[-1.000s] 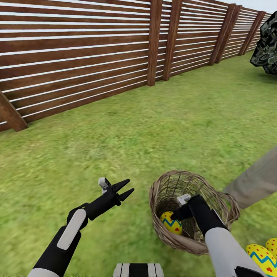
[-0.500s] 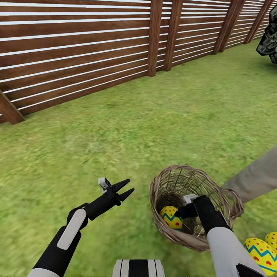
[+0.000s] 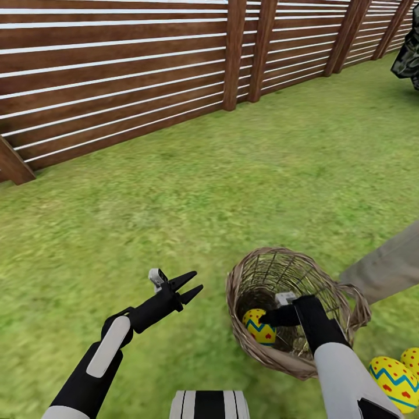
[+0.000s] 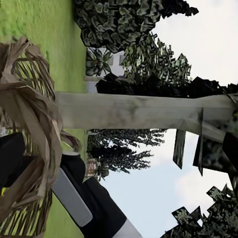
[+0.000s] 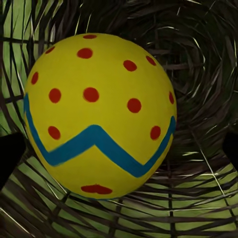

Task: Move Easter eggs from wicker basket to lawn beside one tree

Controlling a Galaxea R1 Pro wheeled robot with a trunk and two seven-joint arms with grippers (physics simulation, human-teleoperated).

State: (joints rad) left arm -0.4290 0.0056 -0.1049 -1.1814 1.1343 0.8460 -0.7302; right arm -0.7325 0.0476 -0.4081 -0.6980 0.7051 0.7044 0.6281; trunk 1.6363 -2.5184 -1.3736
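The wicker basket stands on the lawn in front of me on the right. One yellow Easter egg with a blue zigzag lies inside it. My right gripper reaches down into the basket, open, with that egg close up between its dark fingers. Two more Easter eggs lie on the grass at my right, beside the slanted grey-beige tree trunk. My left gripper hovers open and empty over the grass, left of the basket. The left wrist view looks past the basket rim to the trunk.
A brown slat fence runs along the far side of the lawn. Dark leafy foliage shows at the far right. Open grass lies between me and the fence.
The head view has shifted a little. My right gripper has stayed about where it was in the basket, beside the egg. The left arm holds still.
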